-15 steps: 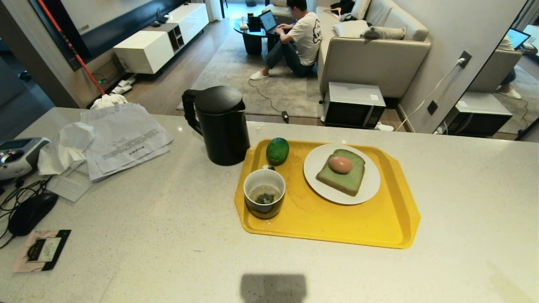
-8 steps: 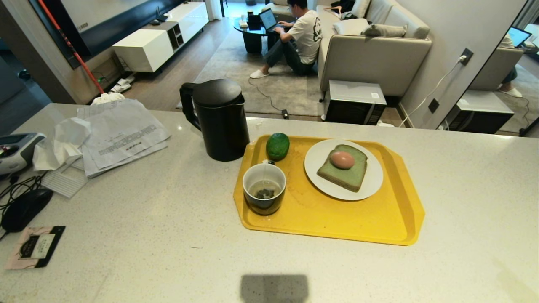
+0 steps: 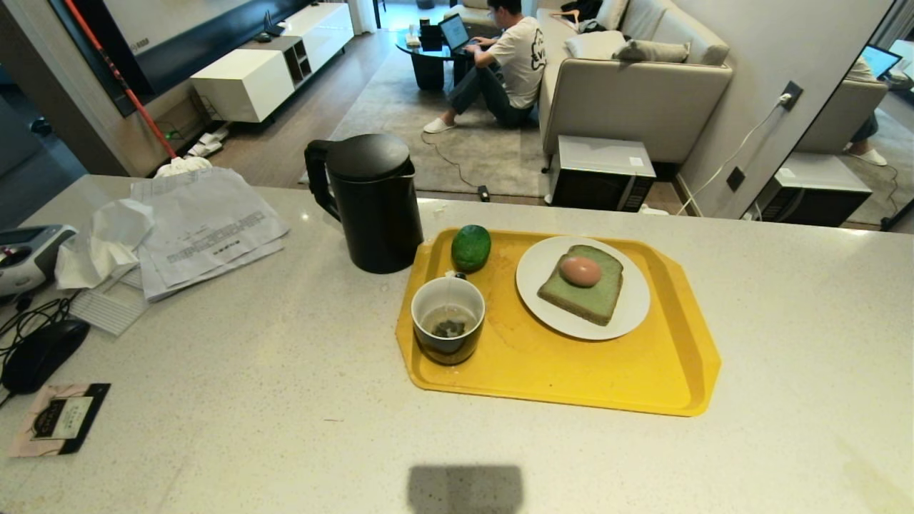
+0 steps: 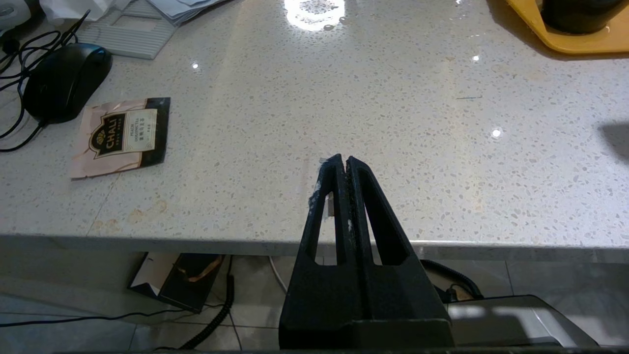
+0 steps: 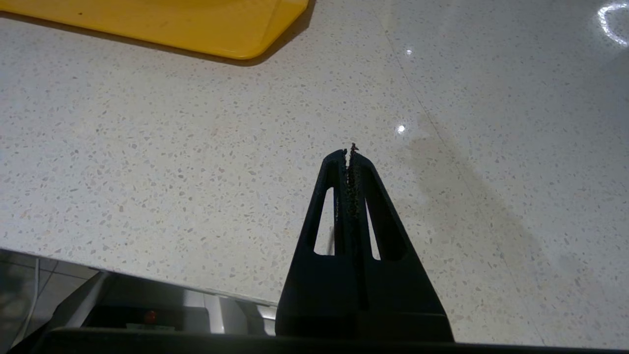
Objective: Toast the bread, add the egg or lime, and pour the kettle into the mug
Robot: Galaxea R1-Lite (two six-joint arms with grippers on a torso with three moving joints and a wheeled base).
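Observation:
On the yellow tray (image 3: 643, 378) a white plate (image 3: 628, 314) carries the green bread (image 3: 596, 300) with a reddish-brown egg (image 3: 580, 271) on top. The dark green lime (image 3: 470, 248) lies at the tray's far left corner. In front of it stands the mug (image 3: 448, 321), with liquid and a tea bag inside. The black kettle (image 3: 371, 203) stands on the counter just left of the tray. Neither arm shows in the head view. My left gripper (image 4: 345, 161) is shut and empty over the counter's near edge. My right gripper (image 5: 350, 152) is shut and empty, near the tray's corner (image 5: 245, 44).
Papers and tissue (image 3: 193, 228), a black mouse (image 3: 43, 353) with cables and a tea sachet (image 3: 61, 417) lie on the counter's left side. Beyond the counter a person (image 3: 507, 64) sits on the floor by a sofa; a microwave (image 3: 600, 175) stands there.
The whole head view shifted between one second and half a second ago as the camera moved; since then it is still. Nothing on the counter has moved.

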